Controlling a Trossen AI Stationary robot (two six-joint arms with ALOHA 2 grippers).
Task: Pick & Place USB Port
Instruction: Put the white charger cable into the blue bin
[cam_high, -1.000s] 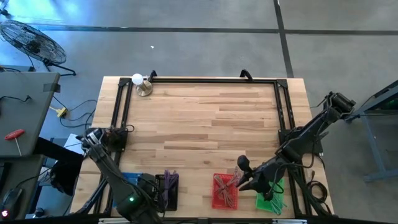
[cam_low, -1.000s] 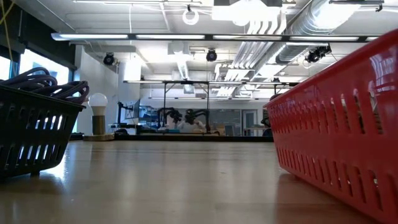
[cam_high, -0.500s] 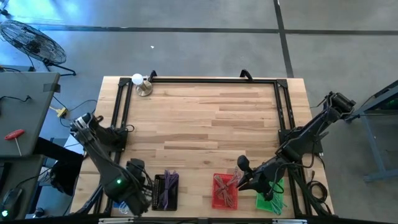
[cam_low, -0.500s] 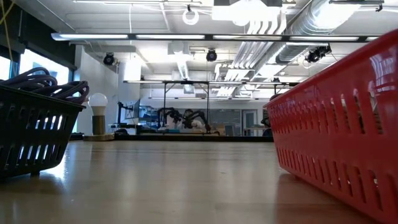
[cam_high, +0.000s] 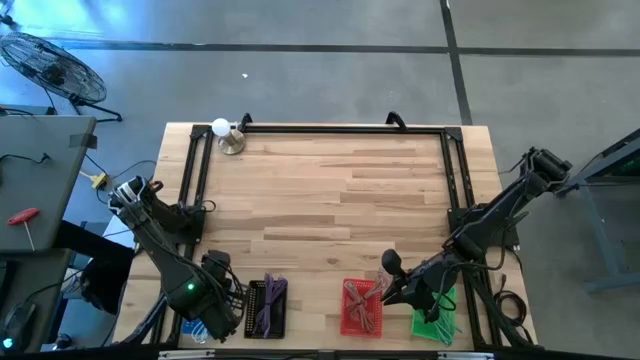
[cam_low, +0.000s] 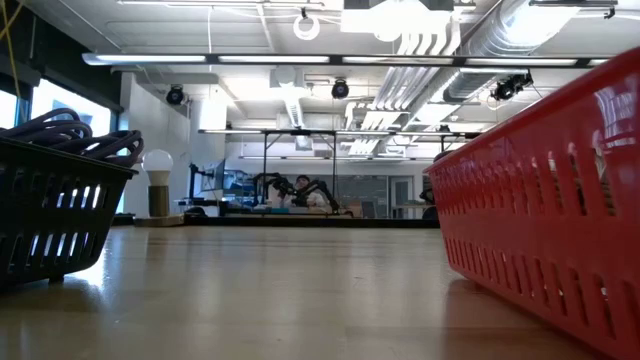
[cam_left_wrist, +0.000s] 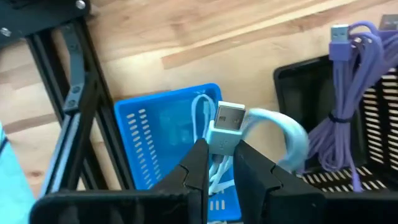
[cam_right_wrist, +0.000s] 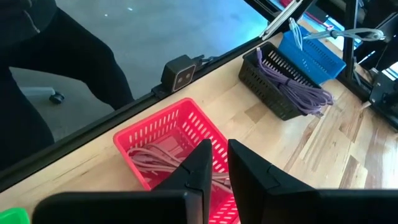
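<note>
Holding a light blue USB cable by its plug, the left gripper is seen low in the left wrist view, its fingers closed tight on the connector body with the metal plug end standing above them. In that view the cable loops off to the right and hangs over the blue basket, with the black basket of purple cables at the right edge. In the high view the left gripper sits at the lower left of the tabletop. The step in hand is judged to be the lift out of the blue basket. The next move calls for a clean carry to the drop spot without the loop snagging. The right gripper waits over the red basket, fingers nearly closed and empty.
</note>
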